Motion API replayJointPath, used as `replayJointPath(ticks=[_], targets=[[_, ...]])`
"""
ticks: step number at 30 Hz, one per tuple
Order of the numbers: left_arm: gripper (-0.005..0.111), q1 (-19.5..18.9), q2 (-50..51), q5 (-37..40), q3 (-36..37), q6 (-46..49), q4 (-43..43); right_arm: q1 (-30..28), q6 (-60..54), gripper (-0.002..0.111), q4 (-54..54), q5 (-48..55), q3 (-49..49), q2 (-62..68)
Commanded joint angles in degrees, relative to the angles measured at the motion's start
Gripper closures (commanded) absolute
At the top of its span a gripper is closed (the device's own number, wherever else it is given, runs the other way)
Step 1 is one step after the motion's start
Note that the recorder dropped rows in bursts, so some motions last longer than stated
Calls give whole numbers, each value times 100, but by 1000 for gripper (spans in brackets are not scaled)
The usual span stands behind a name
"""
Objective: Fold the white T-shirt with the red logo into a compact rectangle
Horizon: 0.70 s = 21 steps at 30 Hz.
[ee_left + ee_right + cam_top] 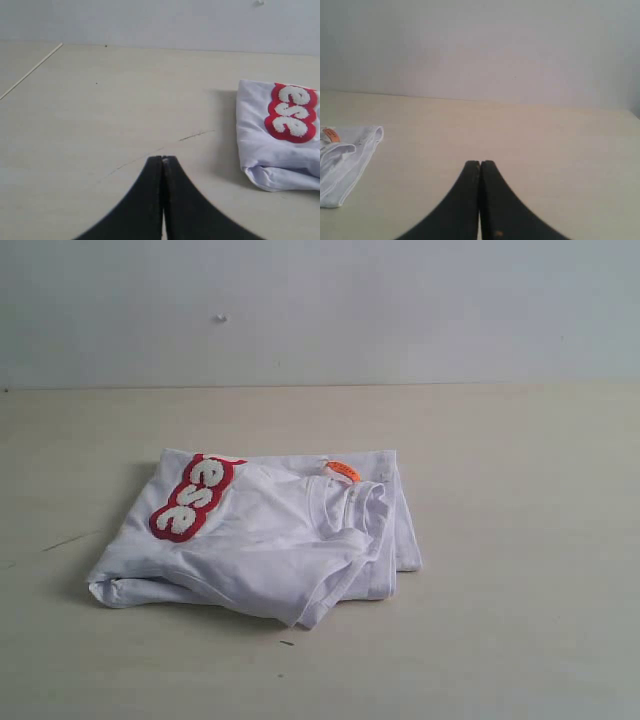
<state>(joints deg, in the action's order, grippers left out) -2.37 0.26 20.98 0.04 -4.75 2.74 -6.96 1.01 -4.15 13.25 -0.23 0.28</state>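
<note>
both sets of jaws were pressed together, holding nothing: left gripper (163, 159) sat over the table (100, 125) near the shirt's logo end, right gripper (480, 162) well apart from its collar end. white t-shirt (270, 540) lay mid-table as a rumpled folded bundle. red logo (190, 498) faced up on the exterior view's left with only "ese" showing, orange neck tag (342, 471) by the collar.

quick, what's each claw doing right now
Left claw: closed, holding nothing.
Right claw: closed, holding nothing.
</note>
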Motion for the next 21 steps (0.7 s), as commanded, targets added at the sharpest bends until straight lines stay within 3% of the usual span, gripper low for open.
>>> replayJointPath(ticks=[1,21], targets=[[107,25,-26,-64,-4,5,-42,-36,-172,108,-36,166,23,-28],[107,25,-26,-64,-4,4,-32,-36,-280,108,-31,417,23,-28]])
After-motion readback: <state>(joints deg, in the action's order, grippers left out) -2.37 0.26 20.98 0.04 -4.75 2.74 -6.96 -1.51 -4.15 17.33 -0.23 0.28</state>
